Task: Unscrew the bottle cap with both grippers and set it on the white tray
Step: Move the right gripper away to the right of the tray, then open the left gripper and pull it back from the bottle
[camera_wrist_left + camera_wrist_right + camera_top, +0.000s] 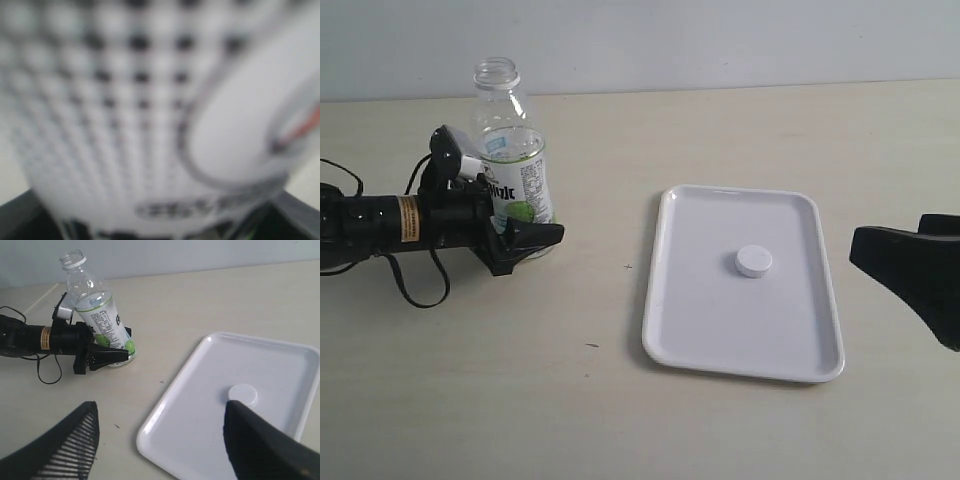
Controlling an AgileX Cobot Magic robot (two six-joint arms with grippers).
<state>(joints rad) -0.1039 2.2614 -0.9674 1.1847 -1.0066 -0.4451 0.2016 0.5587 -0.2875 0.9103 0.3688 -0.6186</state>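
Left gripper (505, 215) clamps the bottle (505, 110), neck bare. Right gripper (160, 450) wide, empty, beside the white tray (790, 340) — bottle cap (754, 261) lies mid-tray. Placement looks done; next — release bottle gently.

Nothing is reading cleanly. The bottle (510, 150) label (523, 190) is showing bold dark lettering, too small and partly covered to make out. The fine print block (100, 317) beside it is coming through as grey lines only. The left wrist view is showing a blurred dark word (195, 207) on the label, unreadable. The orange band (408, 220) on the arm is giving no legible marks.
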